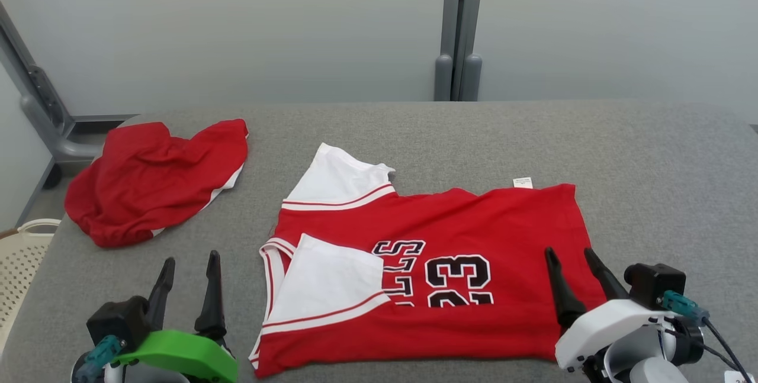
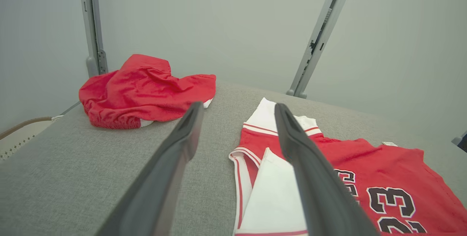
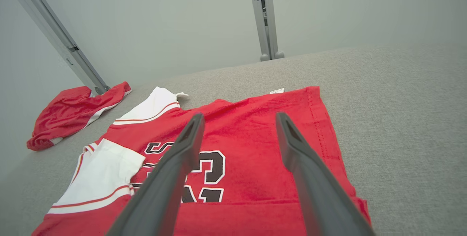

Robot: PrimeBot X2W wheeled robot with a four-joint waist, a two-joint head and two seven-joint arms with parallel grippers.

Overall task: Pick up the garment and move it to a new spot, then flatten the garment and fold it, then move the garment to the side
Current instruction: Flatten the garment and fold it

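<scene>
The garment (image 1: 450, 223) is a red jersey with white sleeves and a black 23, spread on the grey table with its collar to the left and its near edge folded over; it also shows in the wrist views (image 2: 394, 163) (image 3: 255, 134). My left gripper (image 1: 190, 261) (image 2: 237, 110) stands open over bare table left of the collar, holding nothing. My right gripper (image 1: 571, 256) (image 3: 239, 119) stands open above the jersey's near right corner, with nothing between its fingers.
A crumpled pair of red shorts (image 1: 154, 179) (image 2: 146, 90) (image 3: 73, 113) lies at the table's far left. A pale basket (image 1: 21, 253) sits beside the left table edge. Grey frame posts (image 1: 459, 28) rise behind the table (image 1: 651, 164), whose far right is bare.
</scene>
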